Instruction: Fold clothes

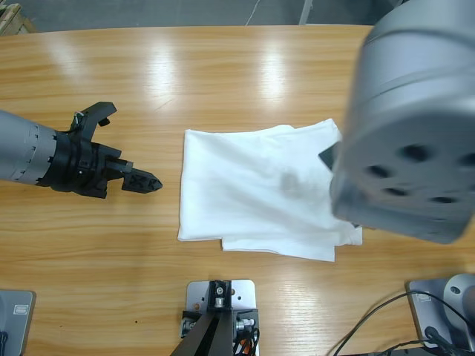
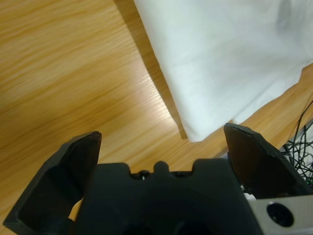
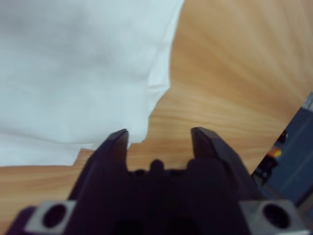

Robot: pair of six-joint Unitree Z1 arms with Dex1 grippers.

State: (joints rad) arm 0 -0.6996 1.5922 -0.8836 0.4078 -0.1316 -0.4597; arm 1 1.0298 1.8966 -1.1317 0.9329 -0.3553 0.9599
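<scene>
The clothes are one white T-shirt (image 1: 252, 185), lying folded into a rough rectangle at the middle of the wooden table (image 1: 223, 74). A lower layer sticks out along its near edge, and a faint grey mark shows through near its centre. My left gripper (image 1: 125, 152) comes in from the left, open wide, a short way from the shirt's left edge. In the left wrist view the shirt's corner (image 2: 220, 63) lies ahead of the left gripper (image 2: 164, 142), nothing between the jaws. My right gripper (image 3: 159, 137) is open over bare wood, beside the shirt's edge (image 3: 73, 73). The right arm's big silver elbow (image 1: 415, 126) hides that gripper from above.
Black cables (image 1: 386, 326) lie at the table's near right corner and also show as cables (image 2: 301, 147) in the left wrist view. The table's far edge runs along the top of the high view. Bare wood surrounds the shirt on the left and far sides.
</scene>
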